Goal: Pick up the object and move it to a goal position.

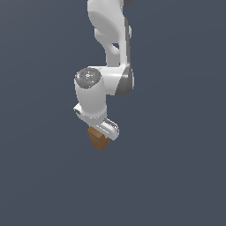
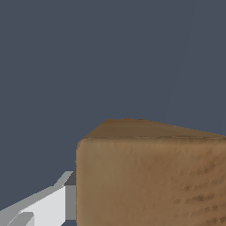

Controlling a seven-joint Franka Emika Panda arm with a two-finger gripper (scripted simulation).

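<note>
Brown box [image 1: 98, 139] between white fingers [image 2: 48, 206]

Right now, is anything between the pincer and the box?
Nothing. In the exterior view the box sits directly under the pincer, no gap visible. The wrist view shows one finger right against the box's side.

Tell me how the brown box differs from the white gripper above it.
Colour: the box is matte cardboard brown, while the gripper is glossy white with grey parts. Width: the box is narrower than the gripper in the exterior view. Position: the box hangs below, partly hidden behind the gripper. Shape: the box has flat faces and straight edges, the gripper rounded ones. Both sit close together against the same plain dark background.
</note>
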